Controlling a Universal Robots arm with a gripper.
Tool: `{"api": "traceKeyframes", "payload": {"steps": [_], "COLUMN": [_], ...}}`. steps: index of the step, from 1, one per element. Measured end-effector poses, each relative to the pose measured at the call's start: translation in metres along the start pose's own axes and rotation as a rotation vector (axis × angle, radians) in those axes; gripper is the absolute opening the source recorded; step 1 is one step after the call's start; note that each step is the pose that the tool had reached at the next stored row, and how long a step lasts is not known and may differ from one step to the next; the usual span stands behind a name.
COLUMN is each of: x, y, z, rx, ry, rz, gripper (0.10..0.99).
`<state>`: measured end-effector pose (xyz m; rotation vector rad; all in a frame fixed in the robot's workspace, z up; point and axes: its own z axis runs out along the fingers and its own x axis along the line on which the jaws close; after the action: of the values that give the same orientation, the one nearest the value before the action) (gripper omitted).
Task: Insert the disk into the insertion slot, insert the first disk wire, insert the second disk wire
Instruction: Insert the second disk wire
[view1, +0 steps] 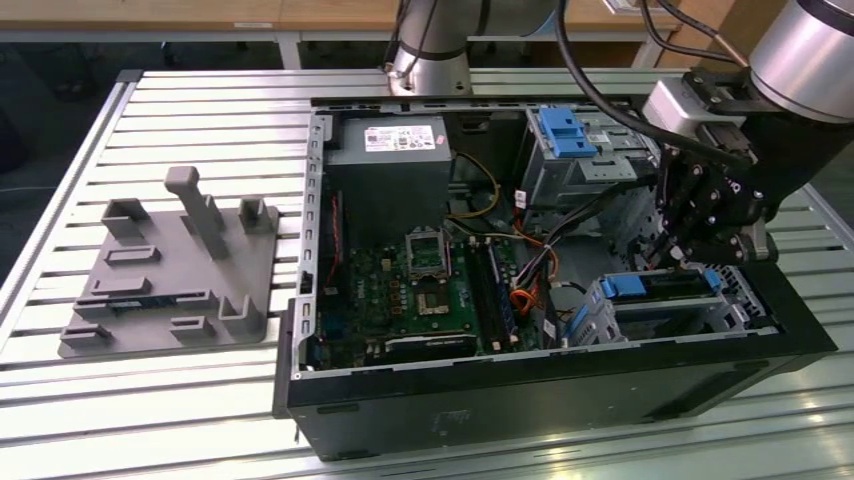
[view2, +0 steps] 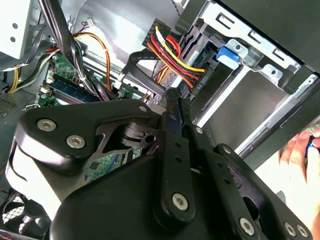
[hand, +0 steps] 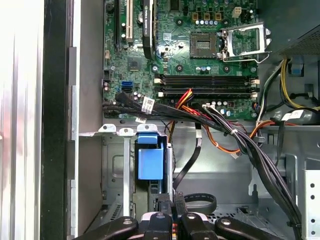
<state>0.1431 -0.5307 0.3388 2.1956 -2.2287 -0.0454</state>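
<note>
From the exterior view, the open computer case (view1: 561, 300) lies on a slatted metal tabletop (view1: 200, 100), with a grey fixture block (view1: 180, 270) well apart toward the exterior view's left. The arm reaches down at the exterior view's right, its gripper (view1: 687, 262) pointing into the case just above the insertion slot (view1: 674, 305), where the disk (view1: 654, 288) sits with its blue carrier edge showing. The first wrist view adds the blue carrier tab (hand: 150, 160) inside the silver cage and the motherboard (hand: 185, 55) beyond. The second wrist view shows the jaws drawn together on a thin dark part I cannot identify, near a red, yellow and orange wire bundle (view2: 175, 55); a person's fingers (view2: 300, 150) appear at its edge.
</note>
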Motion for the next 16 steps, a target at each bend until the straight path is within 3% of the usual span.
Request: {"api": "traceKeyframes", "payload": {"steps": [16], "x": [0.0044], "y": [-0.0009], "z": [0.0003], "rx": [0.000], "ry": [-0.0011], "rz": [0.035], "gripper": [0.149]}}
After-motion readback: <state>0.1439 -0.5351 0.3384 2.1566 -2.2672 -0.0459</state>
